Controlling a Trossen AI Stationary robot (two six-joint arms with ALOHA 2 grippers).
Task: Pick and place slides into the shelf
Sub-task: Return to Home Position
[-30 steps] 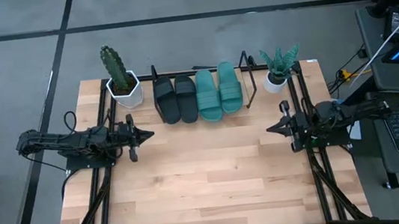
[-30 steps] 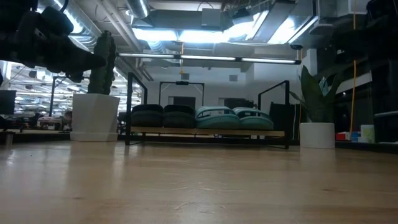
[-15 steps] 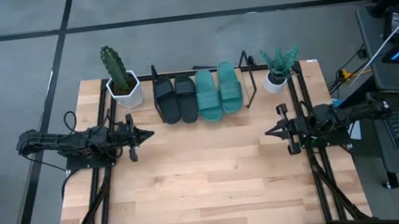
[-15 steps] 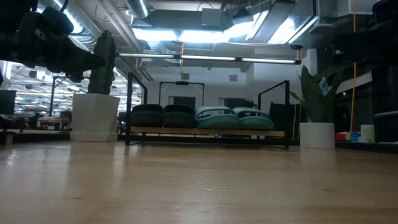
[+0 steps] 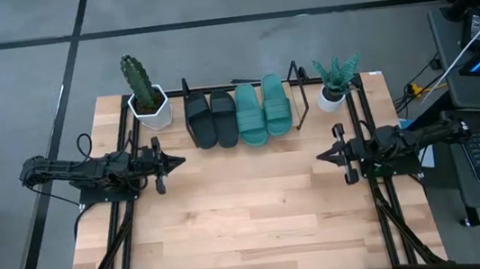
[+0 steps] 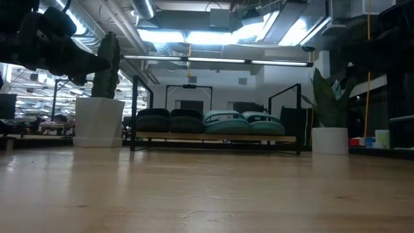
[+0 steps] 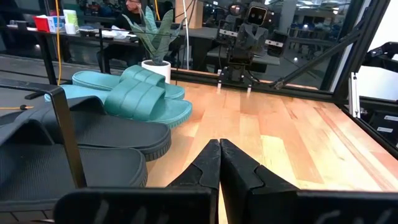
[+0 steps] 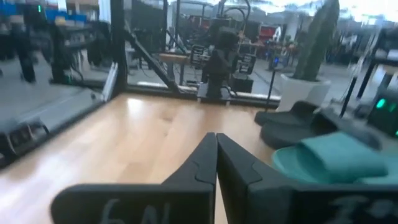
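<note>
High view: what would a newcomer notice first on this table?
On the shelf at the table's far edge, two black slides and two green slides lie side by side, black on the left. The left tool and the right tool, both shut, face each other across the table.

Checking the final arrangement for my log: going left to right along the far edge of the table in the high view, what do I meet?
Cactus in white pot, first black slide, second black slide, first teal slide, second teal slide, leafy plant in white pot.
</note>
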